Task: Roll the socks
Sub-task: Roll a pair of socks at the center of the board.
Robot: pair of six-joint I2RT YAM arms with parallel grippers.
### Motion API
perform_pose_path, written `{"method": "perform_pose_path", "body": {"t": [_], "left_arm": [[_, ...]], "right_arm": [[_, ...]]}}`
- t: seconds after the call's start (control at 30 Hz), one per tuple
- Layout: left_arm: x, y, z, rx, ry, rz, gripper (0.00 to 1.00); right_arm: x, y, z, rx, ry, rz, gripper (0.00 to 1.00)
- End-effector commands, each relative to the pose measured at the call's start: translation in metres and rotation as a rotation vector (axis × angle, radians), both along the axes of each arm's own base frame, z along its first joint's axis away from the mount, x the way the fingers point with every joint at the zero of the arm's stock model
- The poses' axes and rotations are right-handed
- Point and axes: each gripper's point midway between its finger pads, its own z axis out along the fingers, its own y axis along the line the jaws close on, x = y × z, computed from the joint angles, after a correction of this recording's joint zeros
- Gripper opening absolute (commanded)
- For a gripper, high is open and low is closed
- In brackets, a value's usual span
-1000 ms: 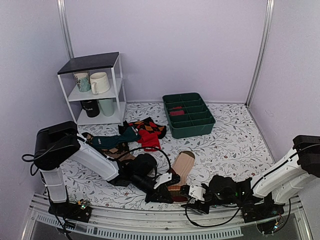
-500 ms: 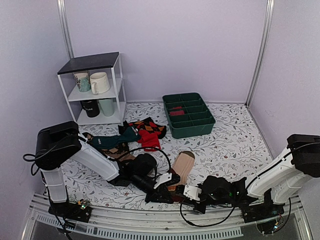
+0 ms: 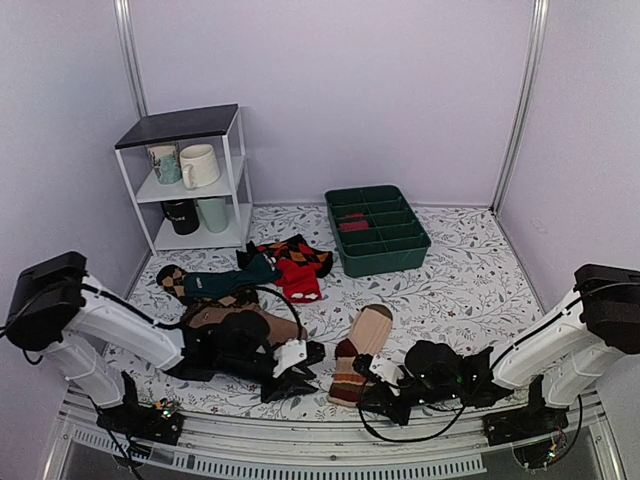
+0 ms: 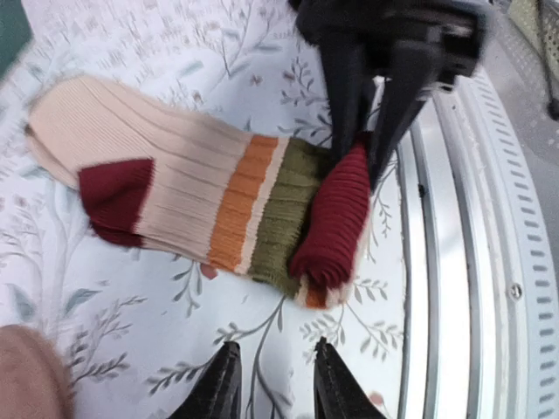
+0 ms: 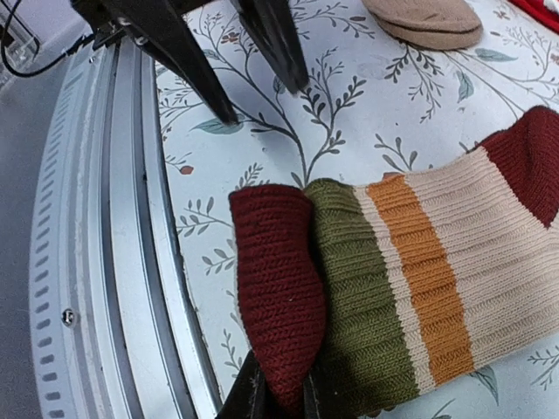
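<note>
The socks [image 3: 362, 342] lie stacked near the table's front edge, beige feet pointing away and the maroon cuff end folded back over the olive stripe [image 4: 336, 214]. My right gripper [image 3: 362, 392] sits at that near end, shut on the folded maroon cuff [image 5: 281, 397], which fills the gap between its fingers [image 5: 278, 297]. In the left wrist view the right gripper's black fingers [image 4: 348, 105] come down onto the fold. My left gripper [image 3: 305, 370] is a little to the socks' left, open and holding nothing [image 4: 275, 384], its tips over bare tablecloth.
A plain brown sock [image 3: 240, 322] lies under my left arm. Argyle socks [image 3: 298, 262] and a teal sock [image 3: 225, 283] are behind it. A green divided tray [image 3: 378, 232] stands at the back, a white shelf with mugs [image 3: 190, 180] at the back left. The metal rail [image 4: 463, 305] borders the front edge.
My left gripper let go of the socks' cuff end and drew back to the left, opening. My right gripper closed on the folded cuff.
</note>
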Motion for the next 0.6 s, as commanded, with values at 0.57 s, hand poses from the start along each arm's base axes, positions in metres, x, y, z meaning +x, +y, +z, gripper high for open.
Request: {"method": "perform_pose_path", "body": {"t": [0.57], "left_arm": [[-0.032,-0.023,0.019,-0.101,-0.405,-0.273,0.39]], "right_arm": [[-0.027,-0.027,-0.057,-0.253,0.515,-0.011,0.11]]}}
